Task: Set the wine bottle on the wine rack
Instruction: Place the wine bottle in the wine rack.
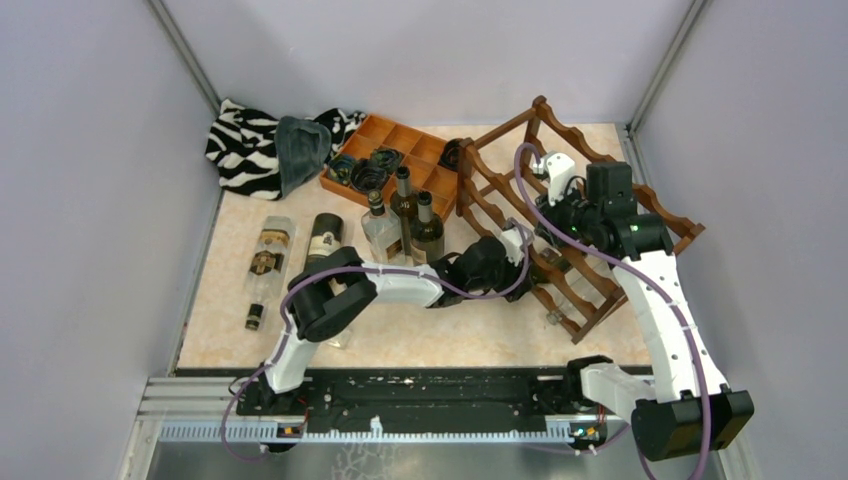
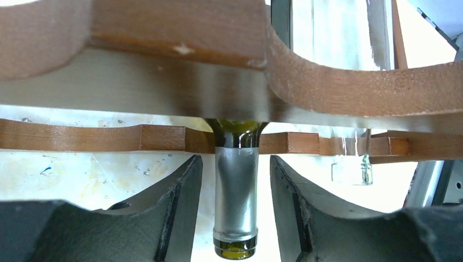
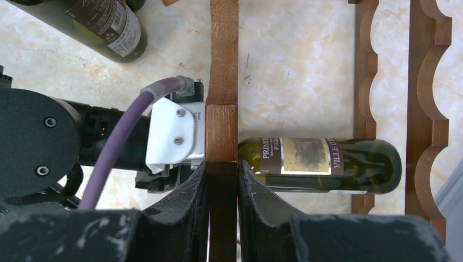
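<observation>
The left pincer is spread, with its fingers set clear on either side of the wine bottle neck. The bottle is laid flat in the wine rack, toward the right edge of the bench. "PRIMIT" and "VILLE" are read on its label. A rack post is clenched by the right pincer.

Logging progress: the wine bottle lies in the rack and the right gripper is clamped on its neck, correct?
No. The wine bottle lies in the wine rack, but the right gripper is clamped on a wooden bar of the rack, not the neck. The right wrist view shows it.
</observation>
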Controlling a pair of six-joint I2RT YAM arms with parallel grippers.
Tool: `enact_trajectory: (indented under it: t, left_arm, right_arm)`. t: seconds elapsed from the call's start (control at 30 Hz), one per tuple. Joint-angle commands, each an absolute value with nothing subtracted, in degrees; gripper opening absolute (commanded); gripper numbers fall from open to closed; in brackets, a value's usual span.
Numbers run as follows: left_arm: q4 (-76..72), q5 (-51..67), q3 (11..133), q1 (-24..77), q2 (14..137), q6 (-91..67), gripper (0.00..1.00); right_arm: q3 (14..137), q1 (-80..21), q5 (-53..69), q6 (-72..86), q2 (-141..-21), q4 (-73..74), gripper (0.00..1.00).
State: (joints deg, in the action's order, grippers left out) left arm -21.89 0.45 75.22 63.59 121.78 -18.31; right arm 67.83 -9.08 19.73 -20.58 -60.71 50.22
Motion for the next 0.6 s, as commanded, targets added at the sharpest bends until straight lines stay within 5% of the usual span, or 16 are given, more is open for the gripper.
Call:
enact_trajectory:
  t: [0.0, 0.33, 0.57]
  left_arm:
    - [-24.73, 1.65, 72.78, 63.29, 118.97, -18.89, 0.55]
    - [-23.0, 1.1, 69.94, 63.34, 118.04, -19.46, 0.53]
    - [-23.76, 2.54, 69.61, 63.28, 118.48, -19.95, 0.28]
  right_arm:
    - [68.64, -9.13, 26.2, -18.72, -57.74, 45.92, 0.0]
    - [68.09, -9.14, 26.24, -18.72, -57.66, 45.58, 0.0]
    - [67.99, -9.05, 26.28, -18.72, -57.74, 45.44, 0.0]
